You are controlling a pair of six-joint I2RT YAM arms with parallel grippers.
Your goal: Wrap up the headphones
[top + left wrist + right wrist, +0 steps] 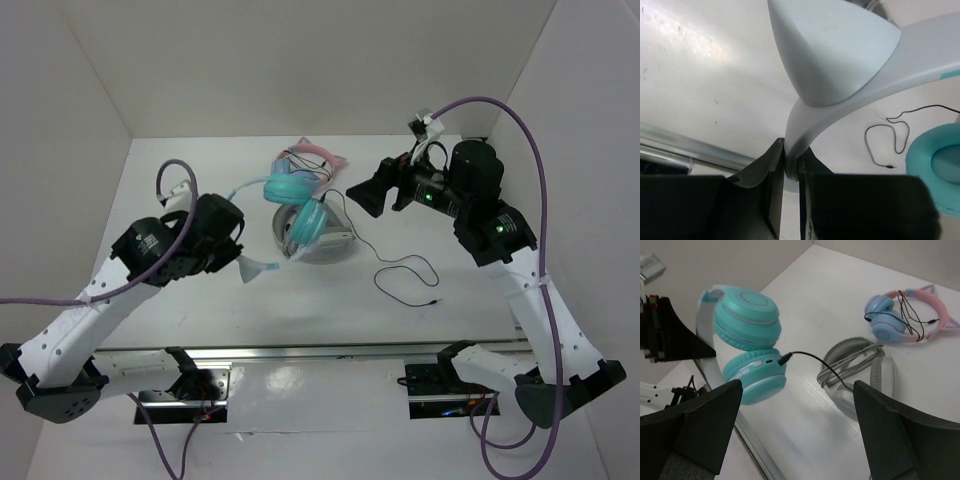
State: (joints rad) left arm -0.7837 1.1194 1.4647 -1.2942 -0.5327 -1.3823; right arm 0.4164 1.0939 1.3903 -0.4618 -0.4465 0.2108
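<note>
The headphones (300,205) hang lifted above the table's middle, their teal ear cups (747,317) stacked one over the other. My left gripper (243,264) is shut on the pale headband (840,107), just below a cat-ear point (830,45). The thin black cable (405,270) is plugged into the lower cup (755,372) and trails loose over the table to its plug (437,299). My right gripper (362,197) stands open to the right of the cups, with nothing between its fingers; in its wrist view the cable passes ahead of it.
A grey-and-white pair (330,243) with a bundled grey cord (855,365) lies under and beside the teal cups. A pink-banded blue pair (315,155) lies at the back. White walls close in the table on three sides.
</note>
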